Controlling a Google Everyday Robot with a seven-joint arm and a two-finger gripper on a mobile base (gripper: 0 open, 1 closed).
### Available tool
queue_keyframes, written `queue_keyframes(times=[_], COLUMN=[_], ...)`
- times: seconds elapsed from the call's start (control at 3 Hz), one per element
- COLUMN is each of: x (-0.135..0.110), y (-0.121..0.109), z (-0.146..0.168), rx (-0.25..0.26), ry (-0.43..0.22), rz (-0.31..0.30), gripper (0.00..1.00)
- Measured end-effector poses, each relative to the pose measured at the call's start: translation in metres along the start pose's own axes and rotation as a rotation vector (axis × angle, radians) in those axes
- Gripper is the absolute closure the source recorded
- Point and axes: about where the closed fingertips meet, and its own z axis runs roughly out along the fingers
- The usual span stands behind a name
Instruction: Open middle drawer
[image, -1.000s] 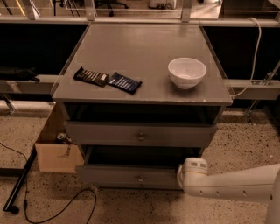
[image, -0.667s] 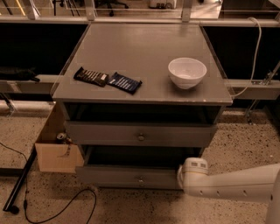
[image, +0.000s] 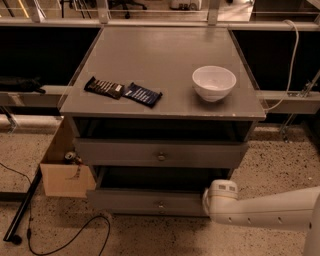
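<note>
surface (image: 160, 50): grey top of the drawer cabinet, filling the middle of the frame.
white bowl (image: 214, 82): upright on the surface, right of centre, near the right edge.
snack bars: a dark-wrapped bar (image: 104, 87) and a blue-wrapped bar (image: 143, 94) lie end to end at the front left of the surface, touching or nearly so.
upper drawer front (image: 115, 152): wide and grey, just under the top, with a brassy knob (image: 161, 156) at its centre; a dark gap sits above it.
middle drawer (image: 135, 201): the lower grey front, low in the frame at centre, with a small round knob (image: 161, 205); a dark gap separates it from the front above.
arm (image: 265, 212): a white link reaches in from the lower right, its rounded end just beside the right end of the middle drawer.
gripper: at the rounded end of the arm, its fingers mostly hidden, so its state cannot be told.
cardboard box (image: 62, 177): on the floor left of the cabinet, with a can (image: 70, 157) at its rim.
cable (image: 67, 242): a black loop on the speckled floor, lower left.
</note>
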Motion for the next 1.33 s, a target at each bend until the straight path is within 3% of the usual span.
queue_keyframes(times=[0.33, 0.67, 1.0, 1.33], x=[0.0, 0.0, 0.002, 0.007], y=[0.0, 0.0, 0.006, 0.027], z=[0.0, 0.0, 0.0, -0.002], rx=[0.0, 0.0, -0.011, -0.047], ry=[0.0, 0.0, -0.001, -0.004], rz=[0.0, 0.0, -0.002, -0.009], gripper=[0.29, 0.06, 0.18, 0.41])
